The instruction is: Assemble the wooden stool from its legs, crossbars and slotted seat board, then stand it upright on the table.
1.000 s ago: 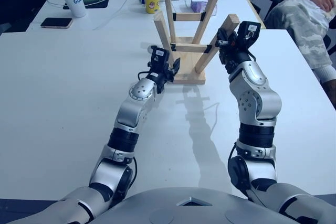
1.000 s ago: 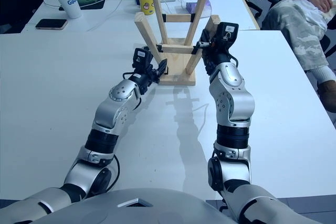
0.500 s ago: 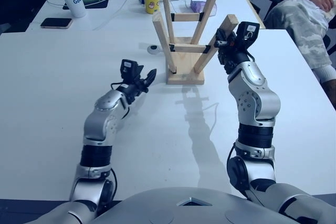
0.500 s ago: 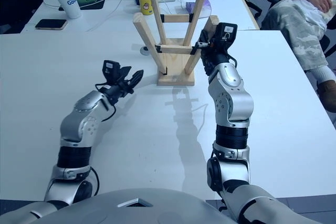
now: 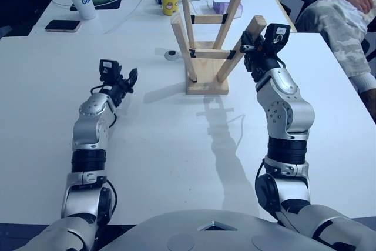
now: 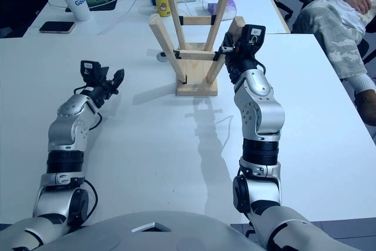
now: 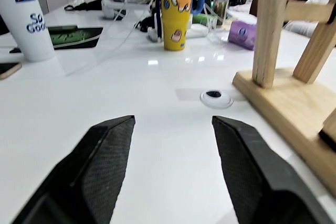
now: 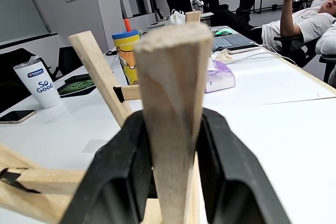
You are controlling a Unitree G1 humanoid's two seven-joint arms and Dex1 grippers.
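While the stool (image 5: 205,57) sits upside down in the upper centre of the left eye view, with its seat board (image 5: 207,87) flat on the table (image 5: 176,145) and its legs pointing up, we read it as assembled but not yet flipped. The right gripper (image 5: 251,44), upper right of centre, pinches the near right leg (image 5: 226,69) close to where a crossbar (image 5: 211,54) meets it. We judge that this high hold is meant for levering the stool over. The left gripper (image 5: 124,78), left of centre, is well apart from the stool, fingers spread and holding nothing, probably to keep out of the swing.

Right eye view: same layout, with the left gripper low over the table.

Left wrist view: the pads (image 7: 107,166) are wide apart with table surface showing between them. The seat board's edge and one leg lie beyond, with a cable grommet (image 7: 216,97) near the board.

Right wrist view: the fingers (image 8: 118,177) press on both sides of the leg and wood fills the gap, so the grip looks firm. Next we'd expect the stool to be tipped onto its feet. The risk is the leg slipping or the board skidding on the smooth top.
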